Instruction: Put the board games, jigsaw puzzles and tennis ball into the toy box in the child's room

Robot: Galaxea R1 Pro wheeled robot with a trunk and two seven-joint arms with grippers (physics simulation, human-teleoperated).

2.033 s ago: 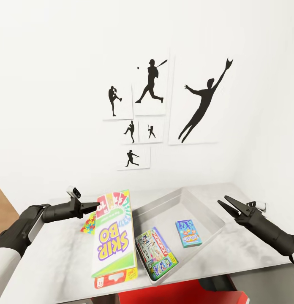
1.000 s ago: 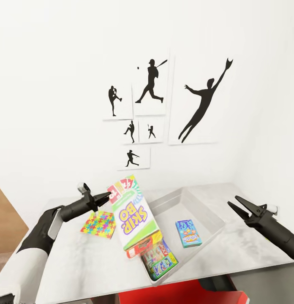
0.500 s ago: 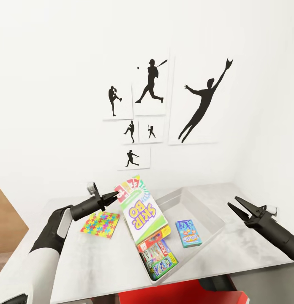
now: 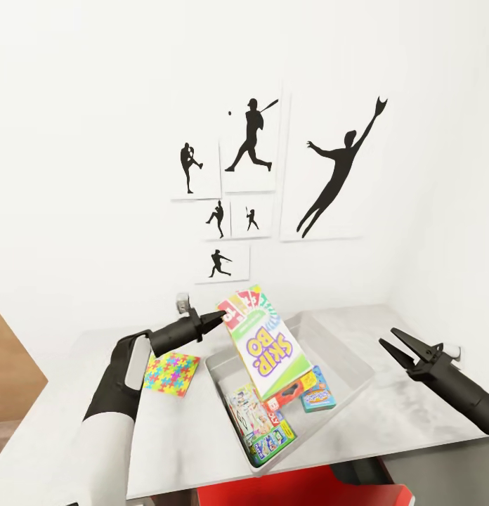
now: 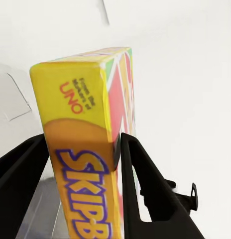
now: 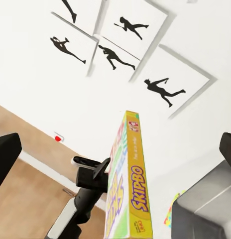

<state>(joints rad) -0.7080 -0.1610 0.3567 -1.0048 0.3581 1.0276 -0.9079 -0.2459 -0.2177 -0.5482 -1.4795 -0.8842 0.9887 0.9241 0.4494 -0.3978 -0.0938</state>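
Observation:
My left gripper [image 4: 222, 321] is shut on the top edge of the Skip-Bo board game [image 4: 267, 344] [image 5: 90, 164] [image 6: 126, 189], which hangs tilted over the grey toy box [image 4: 350, 351] on the table [image 4: 97, 422]. Its lower end hangs above the box. In the box lie the Monopoly board game [image 4: 262, 425] and the small blue board game [image 4: 318, 399], partly covered by the Skip-Bo box. One jigsaw puzzle [image 4: 171, 372] lies flat on the table left of the box. My right gripper [image 4: 390, 339] hovers open to the right of the box, holding nothing. The tennis ball is out of view.
A white wall with black sports silhouette prints [image 4: 251, 183] rises behind the table. Something red [image 4: 301, 492] sits below the table's front edge. Wood flooring [image 4: 12, 365] shows at the far left. A red wall button [image 6: 57, 138] sits low on the wall.
My left arm has carried the Skip-Bo box rightward from beside the toy box to above it, uncovering the jigsaw puzzle. The right gripper drifted slightly right and stayed open.

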